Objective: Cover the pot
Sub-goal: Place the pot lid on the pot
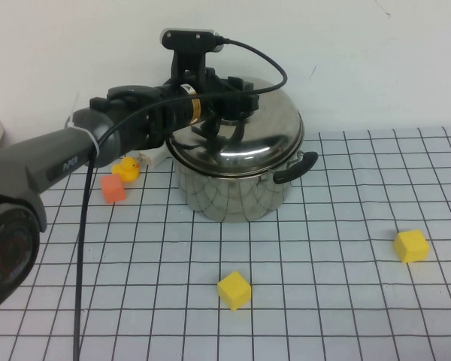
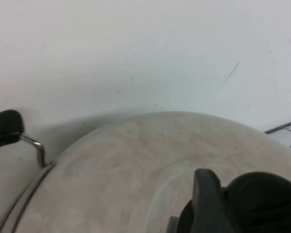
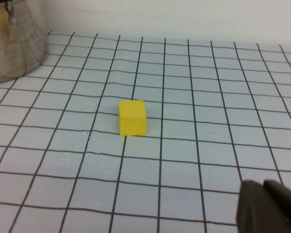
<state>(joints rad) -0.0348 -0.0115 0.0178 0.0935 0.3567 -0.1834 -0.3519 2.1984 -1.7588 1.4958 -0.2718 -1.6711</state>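
The steel pot (image 1: 233, 197) with black side handles (image 1: 297, 167) stands at the back of the gridded mat. The domed steel lid (image 1: 249, 137) rests on its rim, slightly tilted. My left gripper (image 1: 219, 114) is over the lid's centre, shut on the lid's black knob. In the left wrist view one finger (image 2: 207, 194) presses against the knob (image 2: 264, 204), above the lid's dome (image 2: 136, 170), and a pot handle (image 2: 7, 127) shows. My right gripper (image 3: 269, 208) is shut and empty, well above the mat; it is out of the high view.
Two yellow cubes lie on the mat, one in front of the pot (image 1: 234, 290) and one at the right (image 1: 411, 245), also (image 3: 132, 117). An orange cube (image 1: 113, 188) and a yellow rubber duck (image 1: 127, 168) sit left of the pot. A white wall stands behind.
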